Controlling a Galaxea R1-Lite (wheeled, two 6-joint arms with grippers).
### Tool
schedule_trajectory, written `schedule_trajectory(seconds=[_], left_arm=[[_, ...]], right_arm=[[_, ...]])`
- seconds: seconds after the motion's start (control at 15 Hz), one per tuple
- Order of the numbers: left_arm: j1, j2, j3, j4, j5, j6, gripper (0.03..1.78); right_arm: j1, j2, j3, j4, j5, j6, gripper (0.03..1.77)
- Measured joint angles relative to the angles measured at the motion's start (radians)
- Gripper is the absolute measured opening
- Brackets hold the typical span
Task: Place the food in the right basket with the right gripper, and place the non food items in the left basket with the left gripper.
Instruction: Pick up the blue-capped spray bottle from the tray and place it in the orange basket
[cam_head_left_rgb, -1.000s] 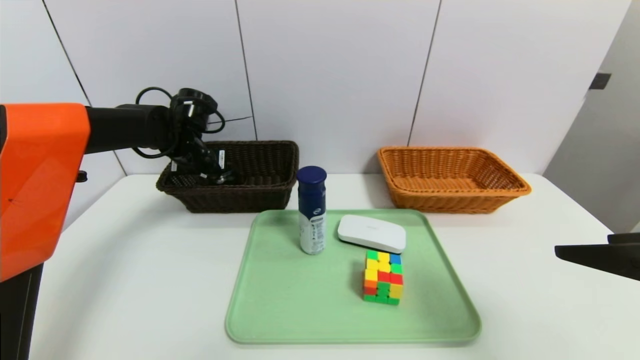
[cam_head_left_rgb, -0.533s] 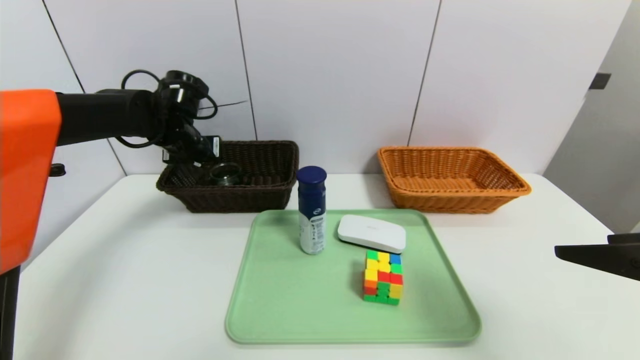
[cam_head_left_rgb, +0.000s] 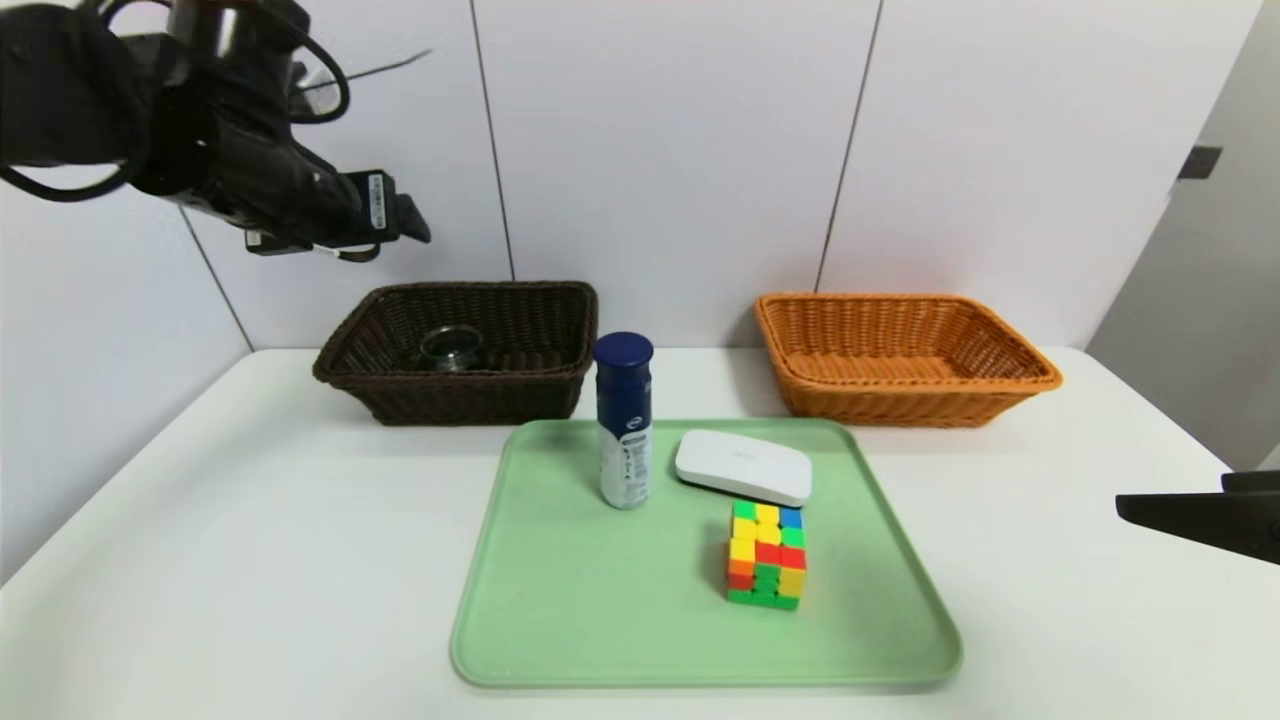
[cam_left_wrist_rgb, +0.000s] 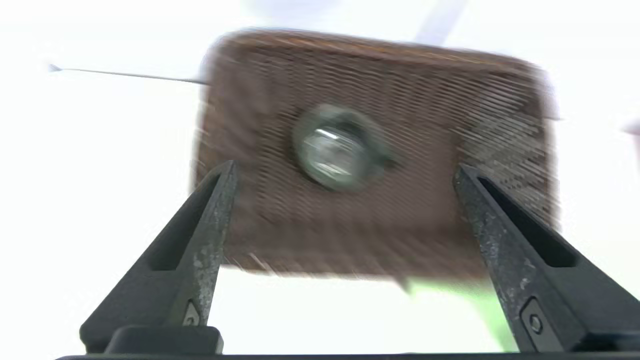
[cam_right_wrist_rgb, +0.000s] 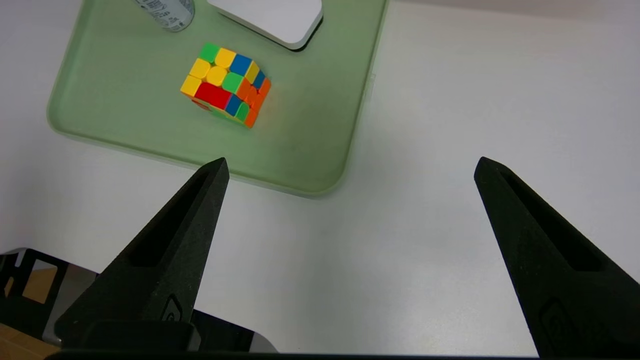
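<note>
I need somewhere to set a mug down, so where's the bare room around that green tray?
White table is bare left of the green tray, below the dark basket, and right of the tray, below the orange basket. Crowded: the tray's far half, with bottle, white case and cube.

Pale wall panels are standing behind the white table, thin dark seams running between them. Over on the right, a grey wall is carrying a small dark fitting.
</note>
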Motion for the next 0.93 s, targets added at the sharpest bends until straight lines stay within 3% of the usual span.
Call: schedule_trajectory(seconds=[0.2,0.33,0.6,0.93], left_arm=[[-0.012,-0.133,0.118,0.045,-0.186,-0.016,1.60],[-0.028,-0.224,0.241,0.021,-0.268,-0.016,1.62],[-0.090,-0.396,0.488,-0.063,-0.303,-0.005,1.66],[-0.203,-0.618,0.783,-0.078,-0.304,-0.005,1.67]], right_arm=[[0.000,-0.004,0.004,-0.001,0.000,0.000,1.70],[0.001,-0.008,0.007,-0.002,0.000,0.000,1.70],[0.002,-0.019,0.016,-0.001,0.000,0.000,1.70],[0.030,0.002,0.016,-0.023,-0.002,-0.016,1.70]])
